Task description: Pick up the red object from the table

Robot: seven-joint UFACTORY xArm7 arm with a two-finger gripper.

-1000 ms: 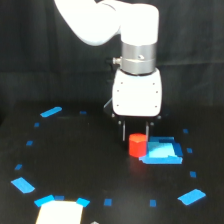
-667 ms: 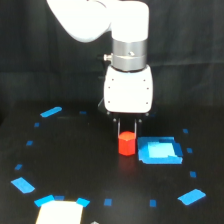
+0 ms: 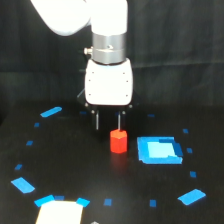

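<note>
— Exterior view: what is the claw (image 3: 107, 120) doing?
— It hangs open under a smooth white housing, two thin dark fingers (image 3: 96, 120) spread apart and gripping nothing.

— And the red object (image 3: 118, 141)?
— A small faceted block, matte red-orange, standing upright on the tabletop (image 3: 75, 170) just below the finger on the exterior view's right; whether that finger touches it, I cannot tell.

— Anything else nearby?
— A flat blue square (image 3: 158, 150) lies just beside the block, toward the exterior view's right. Small blue tape marks (image 3: 51, 111) dot the black matte surface.
</note>
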